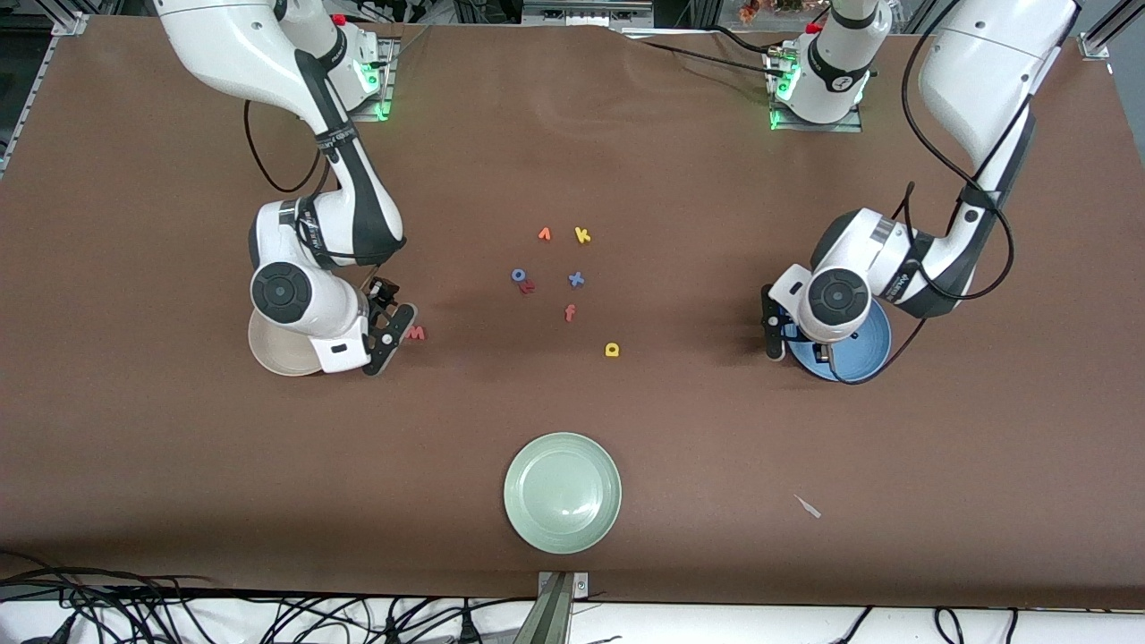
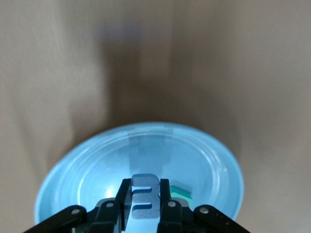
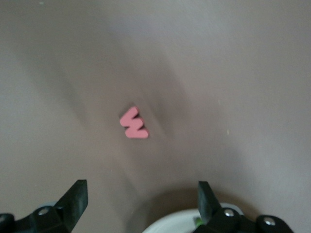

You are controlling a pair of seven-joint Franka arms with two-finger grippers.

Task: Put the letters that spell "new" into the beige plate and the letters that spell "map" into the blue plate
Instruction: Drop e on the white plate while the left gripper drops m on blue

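Brown table (image 1: 626, 134), both arms down by their plates.
I see my left gripper (image 2: 145, 209) pinching the blue m (image 2: 145, 196) over the blue plate (image 2: 73, 170); my right gripper (image 3: 141, 199) hangs fingers spread by the beige plate (image 1: 268, 353), pink w (image 3: 133, 124) on the table beside.

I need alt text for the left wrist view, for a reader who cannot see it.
The left gripper, shut on a blue m, hangs over the blue plate. A teal-green letter lies in the plate beside the fingers; brown table surrounds it.
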